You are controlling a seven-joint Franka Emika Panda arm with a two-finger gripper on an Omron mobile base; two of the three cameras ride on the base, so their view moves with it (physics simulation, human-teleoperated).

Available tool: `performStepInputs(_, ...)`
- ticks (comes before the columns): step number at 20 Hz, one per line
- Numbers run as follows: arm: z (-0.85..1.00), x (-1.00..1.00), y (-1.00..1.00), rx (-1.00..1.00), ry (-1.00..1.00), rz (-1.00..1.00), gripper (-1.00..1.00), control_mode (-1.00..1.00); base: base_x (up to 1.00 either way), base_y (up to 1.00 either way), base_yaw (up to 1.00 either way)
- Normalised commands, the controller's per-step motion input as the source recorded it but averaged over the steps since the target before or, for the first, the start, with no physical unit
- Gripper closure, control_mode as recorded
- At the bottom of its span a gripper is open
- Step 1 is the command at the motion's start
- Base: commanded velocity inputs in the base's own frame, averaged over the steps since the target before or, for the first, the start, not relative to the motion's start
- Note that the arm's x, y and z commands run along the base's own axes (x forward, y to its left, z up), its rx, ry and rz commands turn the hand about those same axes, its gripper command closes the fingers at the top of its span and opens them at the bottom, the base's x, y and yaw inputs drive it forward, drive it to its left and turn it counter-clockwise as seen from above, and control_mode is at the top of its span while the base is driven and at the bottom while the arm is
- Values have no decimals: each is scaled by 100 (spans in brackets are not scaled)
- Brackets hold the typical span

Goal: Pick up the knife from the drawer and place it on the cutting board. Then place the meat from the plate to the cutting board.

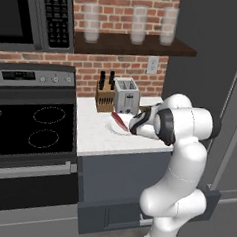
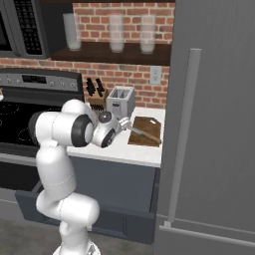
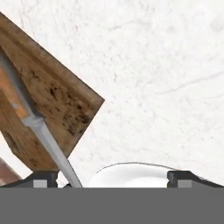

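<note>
The knife (image 2: 145,133) lies on the board (image 2: 147,130) at the centre right of the right base view, its wooden handle toward the lower right and its blade running out past the board's left edge toward the arm. In the hand view the knife (image 3: 33,118) runs along the left side, handle up on the board (image 3: 57,103) and blade slanting down to the bottom edge, its tip over the white surface (image 3: 166,65).

The meat (image 1: 120,121) shows as a red strip on the plate (image 1: 114,127) at the centre of the left base view, just in front of the toaster (image 1: 126,95) and knife block (image 1: 105,94). In the hand view a curved white rim, the plate (image 3: 131,175), sits at the bottom centre between the two dark fingertips.

The pincer (image 3: 113,178) stands open, its tips (image 3: 41,178) wide apart at the bottom left and bottom right of the hand view, with nothing between them but the plate rim and the end of the blade. In the right base view the hand (image 2: 119,124) hangs over the surface (image 2: 144,152) just left of the board, close to the blade.

The drawer (image 2: 84,209) stands pulled out at the lower left of the right base view, under the surface. In the left base view the drawer (image 1: 114,213) shows at the bottom centre, partly behind the arm
</note>
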Motion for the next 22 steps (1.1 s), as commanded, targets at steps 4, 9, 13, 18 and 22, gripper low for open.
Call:
performStepInputs(4, 77, 72, 78, -6, 31, -24, -100, -100, 0, 0, 0)
performStepInputs(9, 11, 6, 9, -1, 5, -1, -100, -100, 0, 0, 0)
performStepInputs(13, 88, 0, 0, 1, -12, 5, -100, -100, 0, 0, 0)
performStepInputs(18, 100, 0, 4, 0, -14, 9, -100, -100, 0, 0, 0)
performStepInputs(22, 100, -21, 1, -3, -5, 12, -100, -100, 0, 0, 0)
